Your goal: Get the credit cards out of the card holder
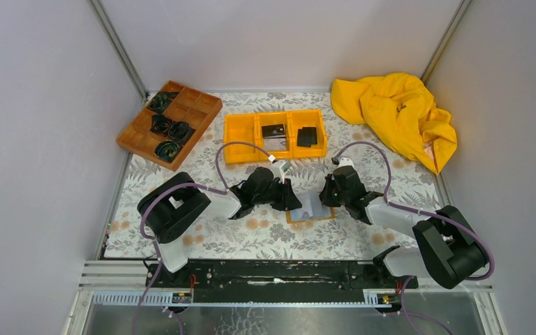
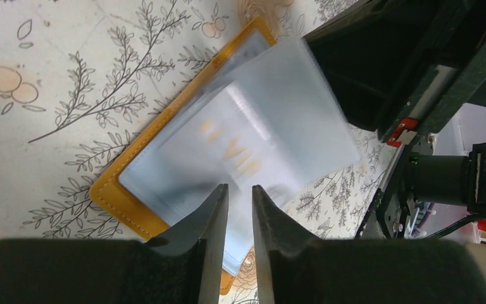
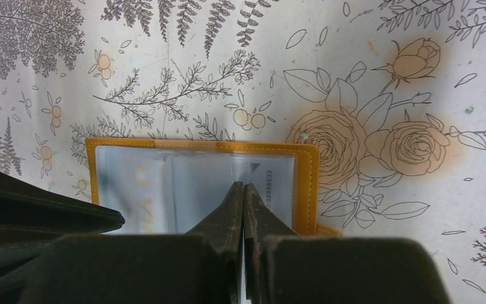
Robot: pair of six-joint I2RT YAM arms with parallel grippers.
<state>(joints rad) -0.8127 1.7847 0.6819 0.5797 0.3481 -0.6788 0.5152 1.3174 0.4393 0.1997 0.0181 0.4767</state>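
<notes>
Poises clenched right gripper (image 3: pixel 243 185) over open holder (image 3: pixel 308 183), midway along table's (image 1: pixel 251 241) near edge. Parts left gripper (image 2: pixel 240 188) slightly at a tilted card (image 2: pixel 272 120), grasping nothing. Likely thin, stiff, slick: pinch its free edge.

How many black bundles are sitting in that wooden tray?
4: one black bundle near the wooden tray's far corner, two side by side midway, one at its near end. None looks hidden.

Light: bright, even, soft from above | Shadows: faint, diffuse on the tabletop (image 1: pixel 265 241) | Left wrist: pale credit card (image 2: pixel 259 126) smeared, its orange lettering unreadable; left end effector (image 2: pixel 240 190) soft-focus | Right wrist: tabletop print crisp, right end effector (image 3: pixel 244 187) blurred near the lens
</notes>
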